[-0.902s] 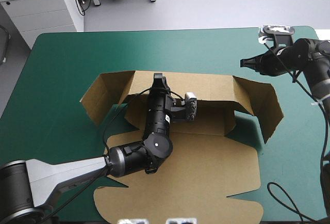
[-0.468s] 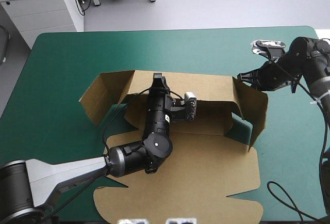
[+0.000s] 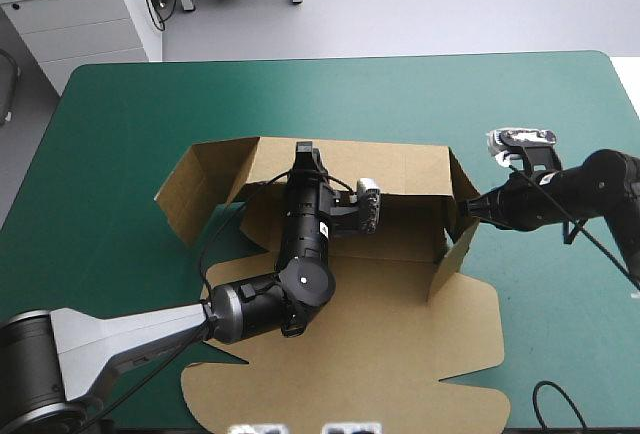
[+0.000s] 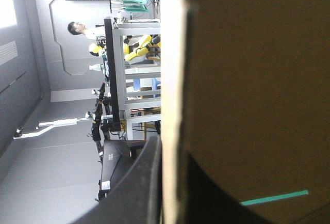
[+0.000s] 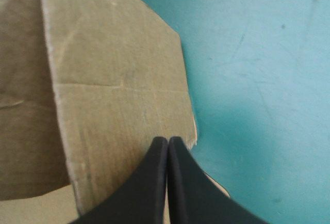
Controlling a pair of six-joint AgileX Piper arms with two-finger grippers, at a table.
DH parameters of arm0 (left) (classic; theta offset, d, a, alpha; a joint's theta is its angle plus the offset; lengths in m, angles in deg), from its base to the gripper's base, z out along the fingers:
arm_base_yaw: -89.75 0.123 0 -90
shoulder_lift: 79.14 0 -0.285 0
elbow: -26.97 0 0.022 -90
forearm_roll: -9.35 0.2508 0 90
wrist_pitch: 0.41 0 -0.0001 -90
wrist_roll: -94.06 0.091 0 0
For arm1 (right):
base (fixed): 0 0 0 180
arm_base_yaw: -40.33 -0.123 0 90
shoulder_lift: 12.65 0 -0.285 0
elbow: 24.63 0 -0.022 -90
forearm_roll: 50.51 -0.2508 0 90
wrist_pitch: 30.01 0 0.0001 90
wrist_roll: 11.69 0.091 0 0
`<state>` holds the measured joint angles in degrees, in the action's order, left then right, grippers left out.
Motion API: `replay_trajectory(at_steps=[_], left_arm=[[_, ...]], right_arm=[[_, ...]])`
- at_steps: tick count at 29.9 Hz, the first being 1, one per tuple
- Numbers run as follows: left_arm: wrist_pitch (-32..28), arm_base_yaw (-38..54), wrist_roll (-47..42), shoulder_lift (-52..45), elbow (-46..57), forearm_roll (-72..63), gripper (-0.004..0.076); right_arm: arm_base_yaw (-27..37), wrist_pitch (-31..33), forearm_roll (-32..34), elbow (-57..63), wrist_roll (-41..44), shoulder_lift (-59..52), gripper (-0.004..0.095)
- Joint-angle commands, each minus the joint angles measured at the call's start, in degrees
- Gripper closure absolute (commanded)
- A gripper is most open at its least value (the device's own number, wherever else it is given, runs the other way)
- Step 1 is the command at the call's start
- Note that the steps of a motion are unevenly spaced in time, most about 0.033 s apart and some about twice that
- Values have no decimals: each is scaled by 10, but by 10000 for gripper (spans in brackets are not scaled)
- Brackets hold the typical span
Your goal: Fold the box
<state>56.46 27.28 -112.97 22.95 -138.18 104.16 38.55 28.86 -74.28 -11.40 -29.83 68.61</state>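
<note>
On the teal-green cover [image 3: 120, 134], left hand [image 3: 307, 151] grips the box [image 3: 400, 324], right hand [image 3: 472, 208] closed against it

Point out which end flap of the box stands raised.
The right flap, by the right gripper: from above it shows nearly edge-on. The left flap splays wide over the teal-green cover.

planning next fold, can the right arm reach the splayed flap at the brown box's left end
Probably not: the right tool is against the right flap of the brown board box, and the left arm lies across the middle, left tool on the back wall, blocking the left flap.
</note>
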Motion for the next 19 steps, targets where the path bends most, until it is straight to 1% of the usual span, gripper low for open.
replay_trajectory(at_steps=[1, 4, 8, 10, 14, 16, 18, 19], left_arm=[[33, -4, -8, -28, -14, 33, 731], [33, -4, -8, -28, -14, 17, 731], [33, -4, -8, -28, -14, -8, 731], [33, -4, -8, -28, -14, -9, 731], [33, -4, -8, -28, -14, -5, 731], [33, -4, -7, -28, -14, -4, 731], [33, -4, -7, -28, -14, -4, 731], [33, -4, -7, -28, -14, -4, 731]], right_arm=[[5, -95, -89, 51, -76, -49, 922], [5, -132, -155, 106, -156, -68, 922], [5, -148, -251, 164, -293, -86, 922], [5, -155, -272, 181, -335, -93, 922], [5, -147, -281, 185, -380, -97, 899], [5, -134, -282, 185, -405, -97, 835], [5, -124, -282, 185, -417, -97, 715], [5, -120, -282, 185, -420, -97, 638]])
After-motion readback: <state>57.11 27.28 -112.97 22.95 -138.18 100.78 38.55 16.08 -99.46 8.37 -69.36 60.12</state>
